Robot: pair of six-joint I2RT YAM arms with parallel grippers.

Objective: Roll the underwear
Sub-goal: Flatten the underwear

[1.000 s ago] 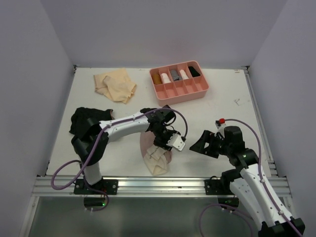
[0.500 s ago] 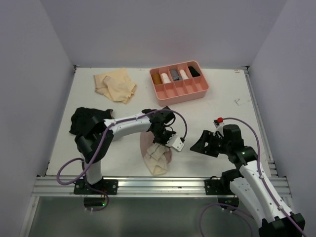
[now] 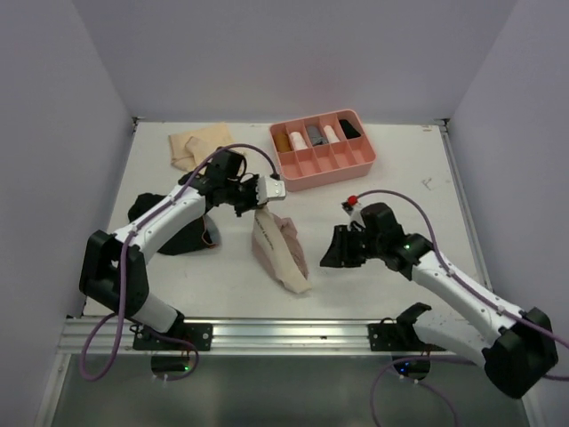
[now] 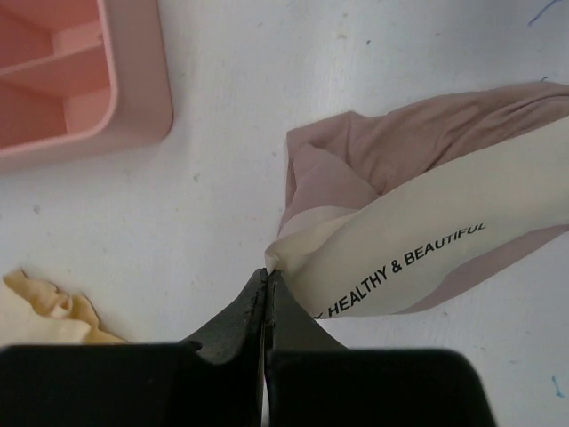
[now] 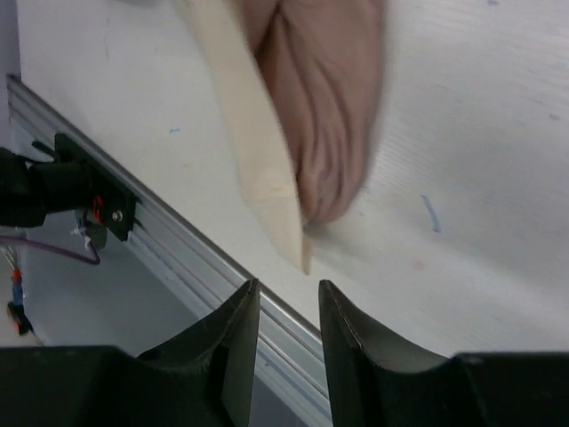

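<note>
Three cloth underwear garments lie on the white table (image 3: 400, 169). At centre, the dusty pink garment with cream patches (image 3: 278, 249) lies lengthwise. The left gripper (image 4: 267, 274) has its fingers pressed together, pinching the far cream corner. The right gripper (image 5: 287, 289) has its fingers slightly parted, holding nothing, just beside the near tip. The black garment (image 3: 182, 238) lies under the left arm. The pale tan garment (image 3: 191, 147) lies left of the rigid pink plastic divided tray (image 3: 329, 171).

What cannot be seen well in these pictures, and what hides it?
Black underwear: top view, left arm covers part.
Tan underwear: top view, same arm hides one side.
Rolls in the tray: top view, too small to identify.
Pink underwear: right wrist view, blurred, cut by top edge.
</note>
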